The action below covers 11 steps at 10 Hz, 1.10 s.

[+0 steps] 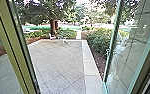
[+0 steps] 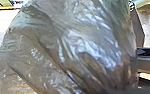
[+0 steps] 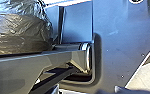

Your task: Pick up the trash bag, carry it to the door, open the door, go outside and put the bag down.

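Trash bag (image 2: 66, 50) rides close beside the robot's base (image 3: 121, 47), presumably to clear the open glass door (image 1: 127, 55) facing the paved yard (image 1: 58, 60); state of grip, left or right, cannot be determined.

The trash bag (image 2: 73, 50) is thin, crumpled plastic, its wrinkles glossy. On the right, the door (image 1: 127, 47) has smooth, reflective glass. The frame on the left (image 1: 10, 52) looks smooth and painted. Between them, the paving (image 1: 61, 61) looks like matt stone or concrete.
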Tool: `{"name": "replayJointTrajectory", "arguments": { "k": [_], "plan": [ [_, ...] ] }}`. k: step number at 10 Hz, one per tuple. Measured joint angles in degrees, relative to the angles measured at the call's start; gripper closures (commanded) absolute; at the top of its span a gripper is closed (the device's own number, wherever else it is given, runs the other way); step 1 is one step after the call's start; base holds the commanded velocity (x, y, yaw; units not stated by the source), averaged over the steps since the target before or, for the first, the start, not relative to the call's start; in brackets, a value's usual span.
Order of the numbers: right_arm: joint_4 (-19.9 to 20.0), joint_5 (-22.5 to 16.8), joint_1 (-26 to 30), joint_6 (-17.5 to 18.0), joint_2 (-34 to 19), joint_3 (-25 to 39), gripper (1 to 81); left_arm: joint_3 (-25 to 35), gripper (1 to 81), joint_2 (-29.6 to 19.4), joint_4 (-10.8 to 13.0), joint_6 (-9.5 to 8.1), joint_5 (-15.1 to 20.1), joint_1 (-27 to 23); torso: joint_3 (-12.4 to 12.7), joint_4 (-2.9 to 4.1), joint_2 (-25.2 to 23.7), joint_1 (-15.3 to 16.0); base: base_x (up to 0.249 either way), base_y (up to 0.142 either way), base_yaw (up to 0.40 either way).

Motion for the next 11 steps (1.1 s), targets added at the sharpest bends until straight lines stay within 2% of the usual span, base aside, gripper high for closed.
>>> {"name": "replayJointTrajectory", "arguments": {
  "k": [11],
  "plan": [
    [0.0, 0.0, -0.1, 0.2, 0.2, 0.0, 1.0, 0.0, 81.1, -0.3, 0.0, 0.0, -0.1, 0.1, 0.0, 0.0, 0.0, -0.1, 0.096, 0.0, 0.0]
  ]
}}
